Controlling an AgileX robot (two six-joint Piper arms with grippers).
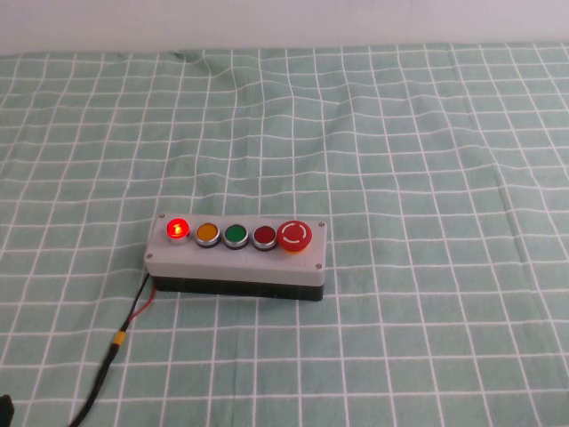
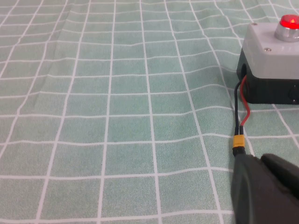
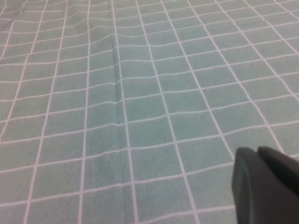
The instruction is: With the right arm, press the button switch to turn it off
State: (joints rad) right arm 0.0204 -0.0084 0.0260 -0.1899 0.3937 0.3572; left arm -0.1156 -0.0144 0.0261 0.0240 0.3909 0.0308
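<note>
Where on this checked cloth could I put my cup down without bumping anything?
Bare cloth lies right of the button switch and behind it to the far edge. The near left is crowded: its cable trails there. Left tool just shows in the high view's near left corner, right tool only in its wrist view, both over cloth.

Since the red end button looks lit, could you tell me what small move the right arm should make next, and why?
Probably bring the right gripper toward the button switch: its end button glows red, and the right wrist view shows only the cloth. The left gripper sits by the cable.
</note>
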